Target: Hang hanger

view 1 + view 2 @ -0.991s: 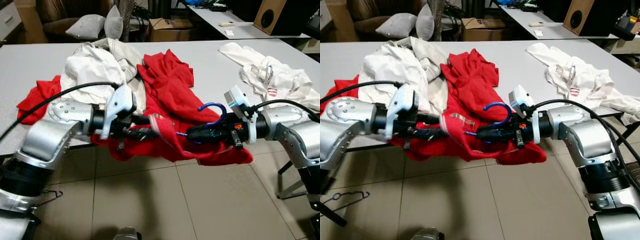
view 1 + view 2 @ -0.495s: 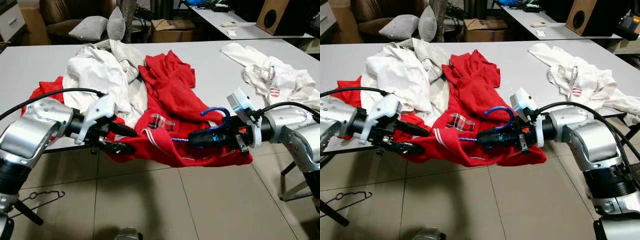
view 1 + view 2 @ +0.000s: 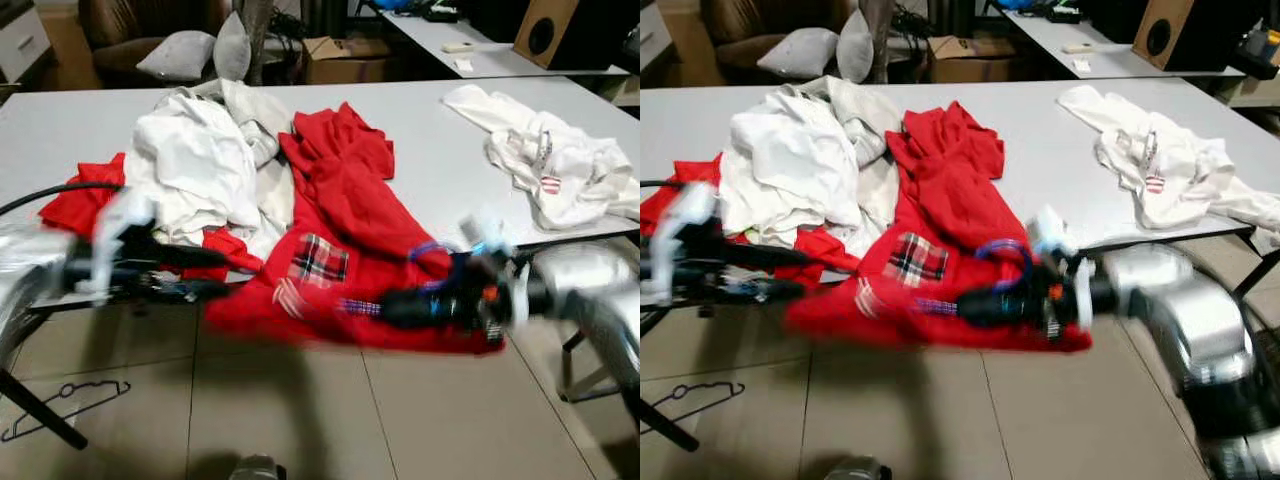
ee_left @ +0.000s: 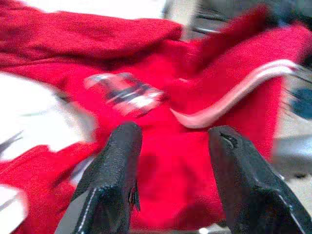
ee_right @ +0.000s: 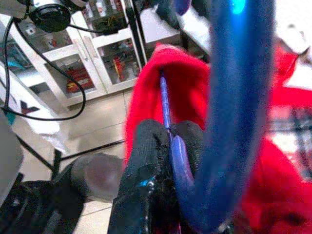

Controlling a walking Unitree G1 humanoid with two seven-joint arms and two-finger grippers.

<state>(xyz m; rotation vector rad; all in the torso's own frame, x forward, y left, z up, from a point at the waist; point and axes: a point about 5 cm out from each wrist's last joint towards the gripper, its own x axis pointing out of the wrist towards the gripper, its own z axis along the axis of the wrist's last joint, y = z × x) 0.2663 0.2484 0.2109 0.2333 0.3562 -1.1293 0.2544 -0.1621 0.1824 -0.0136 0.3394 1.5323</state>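
The right hand (image 3: 400,308) is clamped on a blue hanger (image 3: 437,262) at the near edge of the surface (image 3: 420,130), the hook curving up over a red shirt (image 3: 340,250) that drapes off that edge. The left hand (image 3: 205,272), fingers apart and holding nothing, hovers left of the shirt, near a white pile (image 3: 195,160).

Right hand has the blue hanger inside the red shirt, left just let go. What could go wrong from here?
1. The left hand is open and clear, so the red shirt, draped over the table edge, may slide off the blue hanger.
2. The right hand pinches only the thin wire; the hanger could twist.
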